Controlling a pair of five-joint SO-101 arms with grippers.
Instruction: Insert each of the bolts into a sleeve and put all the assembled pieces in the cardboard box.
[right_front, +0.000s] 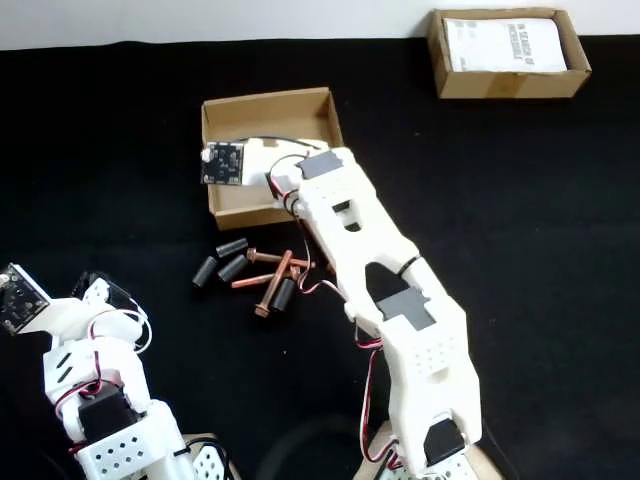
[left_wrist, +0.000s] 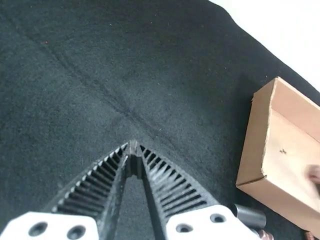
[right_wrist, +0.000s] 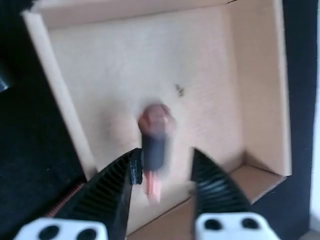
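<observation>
Table (right_front: 520, 250) covered in black cloth. Cardboard box (right_front: 268, 102) sits open toward the far edge, a little left of centre.

Right arm (right_front: 400, 290) stretches from the near edge up to this box, wrist over its near wall. Right gripper (right_wrist: 165, 155) is over the box interior, fingers (right_wrist: 115, 185) spread apart, gripping nothing. Between them, blurred: one assembled piece (right_wrist: 155, 135), copper bolt head at one end, dark sleeve round the middle, shank tip poking out the other end. It lies close to one finger. Cannot tell if it touches the finger or the box floor.

Left arm (right_front: 90, 340) is at the near-left corner. Left gripper (left_wrist: 133, 150) is low over bare cloth, fingers closed tip to tip with nothing between, box wall (left_wrist: 255, 135) off to one side.

Loose cluster on the cloth just beside the box's near wall: dark sleeves (right_front: 232, 246) and copper bolts (right_front: 272, 257), some crossing.

Second box (right_front: 510, 85) at the far-right corner holds a white printed sheet (right_front: 505, 45).
</observation>
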